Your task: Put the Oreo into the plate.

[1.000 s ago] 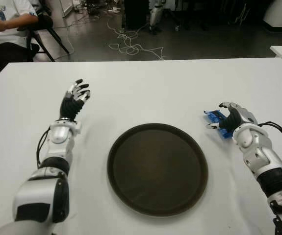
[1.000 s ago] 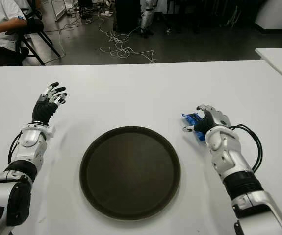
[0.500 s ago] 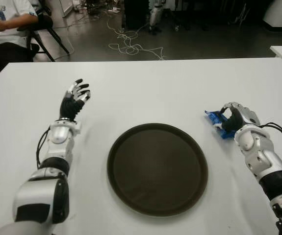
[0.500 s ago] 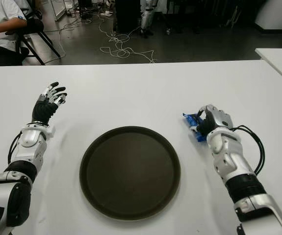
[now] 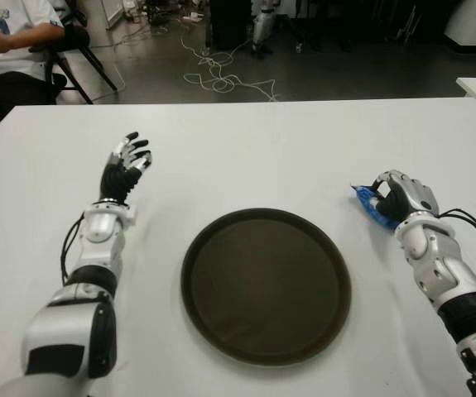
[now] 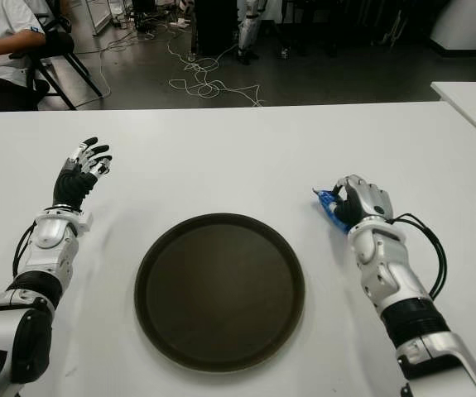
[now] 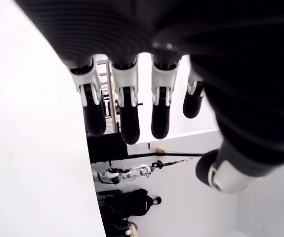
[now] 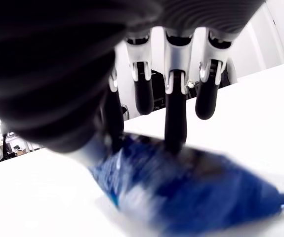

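Oreo pack [image 5: 372, 207] half hidden under right hand [image 5: 396, 197]

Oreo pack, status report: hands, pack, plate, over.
Right hand closing on blue Oreo pack, right of plate. Left hand open, idle, left of plate. Plate empty, path clear.

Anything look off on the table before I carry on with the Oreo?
Nothing stands out. The right hand is closed on the blue Oreo pack, right of the dark plate, which holds nothing. The left hand is open, left of the plate.
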